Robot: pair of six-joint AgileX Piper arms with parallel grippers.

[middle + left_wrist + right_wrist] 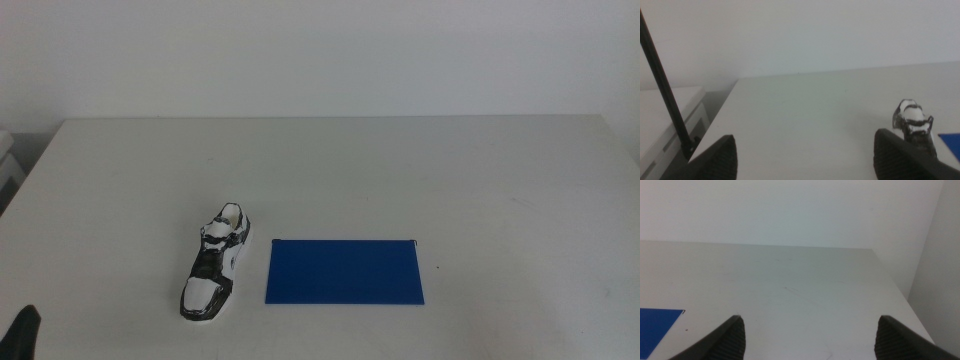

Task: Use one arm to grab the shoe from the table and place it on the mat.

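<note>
The black-and-white shoe (pixel 215 262) lies on the white table (pixel 400 170), toe toward the front edge, just left of the blue mat (pixel 344 271). A narrow strip of table separates shoe and mat. My left gripper (pixel 805 157) is open with nothing between its jaws; the shoe (pixel 914 125) shows beyond one jaw and a corner of the mat (pixel 951 141) beside it. In the middle view only a dark tip of the left gripper (pixel 24 332) shows at the bottom left corner. My right gripper (pixel 810 337) is open and holds nothing, with a corner of the mat (pixel 657 322) in its view.
A white cabinet (pixel 670 125) stands beside the table's left edge, with a thin black rod (pixel 665 85) leaning across the left wrist view. A pale wall rises behind the table's far edge.
</note>
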